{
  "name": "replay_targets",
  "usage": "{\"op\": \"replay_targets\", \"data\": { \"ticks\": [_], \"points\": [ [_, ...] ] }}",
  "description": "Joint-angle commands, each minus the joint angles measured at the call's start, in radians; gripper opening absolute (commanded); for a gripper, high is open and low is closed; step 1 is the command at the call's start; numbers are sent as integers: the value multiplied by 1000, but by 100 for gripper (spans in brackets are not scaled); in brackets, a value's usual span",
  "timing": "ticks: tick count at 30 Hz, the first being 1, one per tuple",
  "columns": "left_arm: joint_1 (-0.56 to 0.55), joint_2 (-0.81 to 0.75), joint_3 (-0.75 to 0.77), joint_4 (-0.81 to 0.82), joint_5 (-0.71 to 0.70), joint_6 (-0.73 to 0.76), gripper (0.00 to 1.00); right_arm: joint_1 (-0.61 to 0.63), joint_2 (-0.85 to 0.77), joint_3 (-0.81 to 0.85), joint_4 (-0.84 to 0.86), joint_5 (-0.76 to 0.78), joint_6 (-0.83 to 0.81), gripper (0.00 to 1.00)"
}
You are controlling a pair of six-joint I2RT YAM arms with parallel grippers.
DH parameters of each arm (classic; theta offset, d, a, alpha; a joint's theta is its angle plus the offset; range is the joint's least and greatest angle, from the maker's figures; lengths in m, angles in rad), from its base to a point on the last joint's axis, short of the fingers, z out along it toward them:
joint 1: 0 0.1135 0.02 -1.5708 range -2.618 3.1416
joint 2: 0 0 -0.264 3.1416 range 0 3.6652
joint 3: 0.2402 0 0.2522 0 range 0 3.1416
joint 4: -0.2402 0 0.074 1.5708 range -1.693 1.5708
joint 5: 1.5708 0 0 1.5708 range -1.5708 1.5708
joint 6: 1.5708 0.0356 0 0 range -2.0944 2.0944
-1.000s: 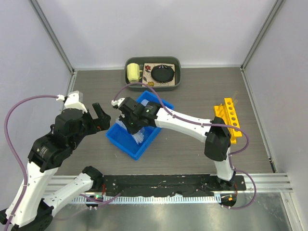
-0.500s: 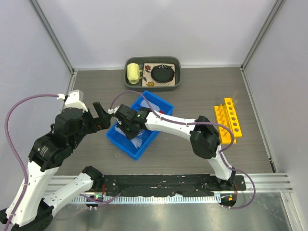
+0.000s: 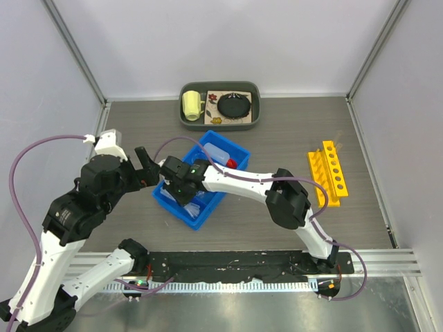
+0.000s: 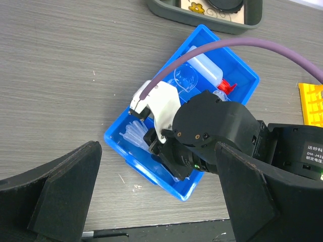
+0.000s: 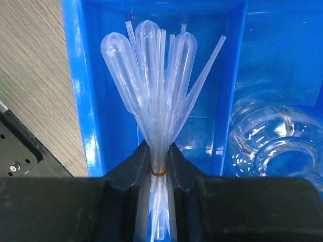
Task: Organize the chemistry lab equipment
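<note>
Pipettes [image 5: 156,91], tied in a bundle with a thin band, are clamped in the right hand [image 5: 159,162], whose fingers are drawn in narrow on the bundle at the band. The bundle's long axis runs straight out from the hand, bulbs fanned at the far end and tips back between the fingers. It lies in line with the narrow side compartment of the blue bin [image 5: 78,75] and directly over it. Whether the bulbs touch the bin floor cannot be told.

A glass flask [image 5: 267,146] stands in the next compartment, past the divider on the bundle's right. A red-capped squeeze bottle [image 4: 204,63] lies at the bin's far end.

The left hand [image 3: 147,169] is spread wide and holds nothing. It hangs high above the table, off to the left of the bin. A yellow rack [image 3: 327,173] sits well apart on the table [image 3: 277,131], to the right.

Judgement: the right hand is the one placed to act. Letting go here should drop the bundle lengthwise into its compartment.
</note>
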Motion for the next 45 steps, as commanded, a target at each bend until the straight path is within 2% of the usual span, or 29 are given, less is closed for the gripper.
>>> {"op": "replay_targets", "data": {
  "ticks": [1,4,15,27,29,32,35,36,41,45],
  "points": [
    [6,-10,-10,53,0,13,100,13,6,27,18,11,-5,26],
    [6,-20,-15,53,0,10,100,15,14,27,18,17,0,32],
    [6,-25,-4,30,11,10,100,24,20,68,1,66,17,47],
    [6,0,19,20,29,16,100,41,-116,123,-59,178,20,54],
    [6,3,22,17,31,24,100,41,-158,126,-70,259,27,59],
    [6,3,28,17,41,33,100,39,-202,143,-99,380,26,78],
    [6,18,45,10,69,42,100,33,-213,186,-157,462,29,88],
    [6,27,57,5,92,47,100,22,-218,194,-184,506,32,91],
    [6,53,77,-7,132,73,100,-62,-242,214,-260,573,83,93],
    [6,95,102,-26,161,105,100,-191,-277,188,-321,590,150,94]
  ]
}}
